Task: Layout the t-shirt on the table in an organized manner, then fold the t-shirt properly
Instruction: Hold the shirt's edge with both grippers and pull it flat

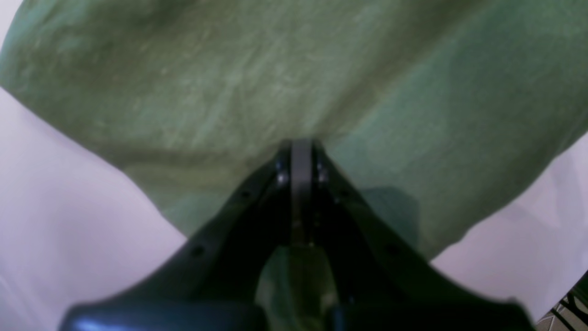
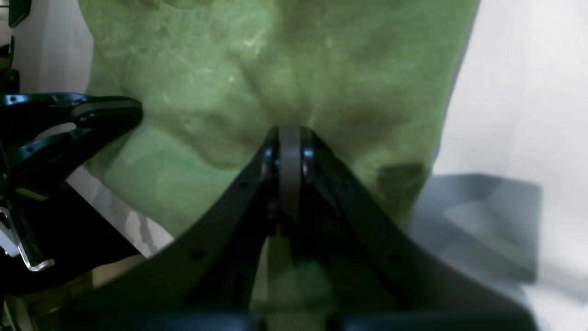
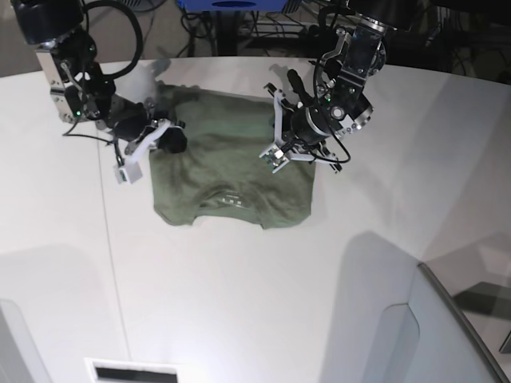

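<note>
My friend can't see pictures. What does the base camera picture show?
An olive-green t-shirt lies partly folded on a big white table, neck toward the camera. Two black robot arms reach down onto it, the right gripper at its left edge and the left gripper at its right edge, both shut on cloth.

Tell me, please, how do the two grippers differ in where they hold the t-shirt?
In the base view, the left gripper pinches the t-shirt at its right side, while the right gripper pinches its left side. Both are shut on cloth.
</note>
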